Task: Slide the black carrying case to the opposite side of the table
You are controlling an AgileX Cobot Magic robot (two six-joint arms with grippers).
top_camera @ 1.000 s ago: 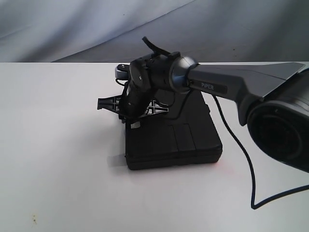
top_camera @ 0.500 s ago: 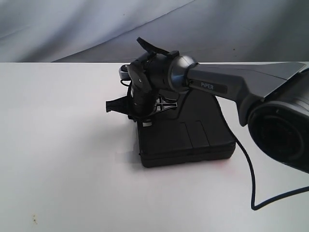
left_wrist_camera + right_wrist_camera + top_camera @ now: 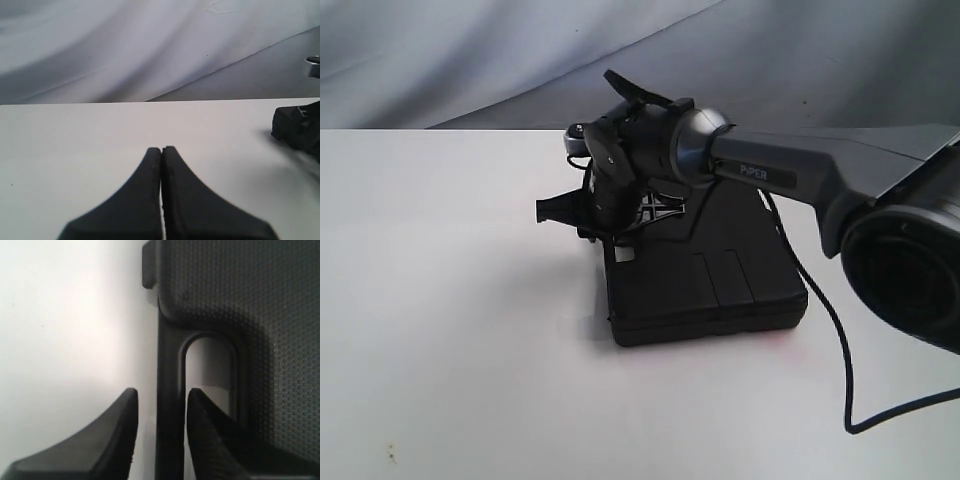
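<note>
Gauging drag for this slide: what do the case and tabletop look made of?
Black carrying case: likely moulded hard plastic, matte, with a fine dimpled texture and rounded edges. Table: smooth white surface with low sheen, possibly laminate; can't confirm.

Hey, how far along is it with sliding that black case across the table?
Done: the right gripper has hooked the handle, one finger in its opening, and the black case has moved rightward from a second ago. In hand: letting go of that handle. Left: bare table still shows to the case's right, so the slide looks unfinished. The left gripper is shut, idle.
</note>
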